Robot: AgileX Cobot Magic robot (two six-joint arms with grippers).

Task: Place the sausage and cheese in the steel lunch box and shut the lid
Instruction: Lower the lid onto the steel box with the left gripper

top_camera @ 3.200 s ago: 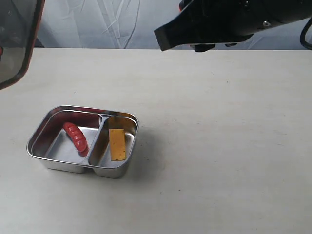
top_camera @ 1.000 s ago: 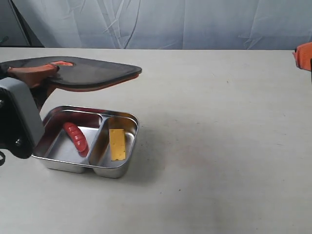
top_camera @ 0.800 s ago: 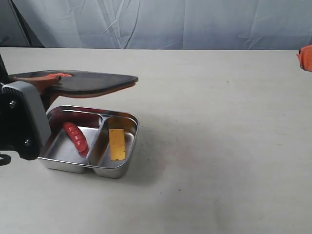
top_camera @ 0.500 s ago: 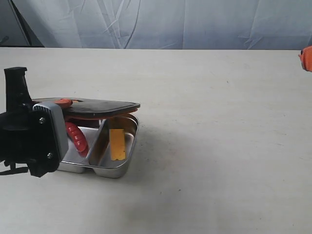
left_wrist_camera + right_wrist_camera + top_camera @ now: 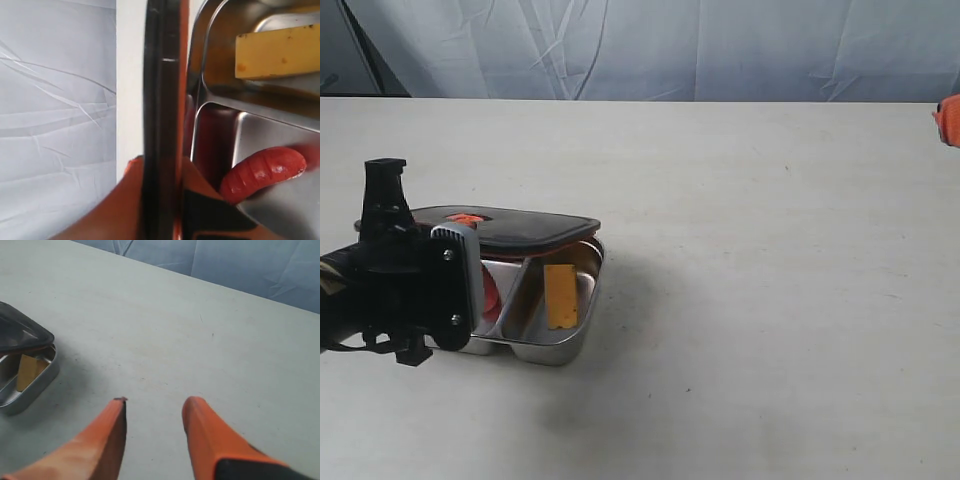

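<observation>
The steel lunch box sits at the table's left. Its right compartment holds the yellow cheese; a sliver of the red sausage shows in the left one behind my arm. The dark lid lies almost level just over the box, and its near side is still open to view. My left gripper is shut on the lid's left edge. The left wrist view has the lid edge-on between the orange fingers, with the sausage and cheese below. My right gripper hangs open over bare table.
The right gripper's orange tip shows at the exterior view's right edge, far from the box. From the right wrist, the box and lid lie off to one side. A grey cloth backdrop hangs behind the table.
My left gripper has brought the lid down from a tilted hold above the box to almost flat on it. The right arm has drawn back to the right edge.
</observation>
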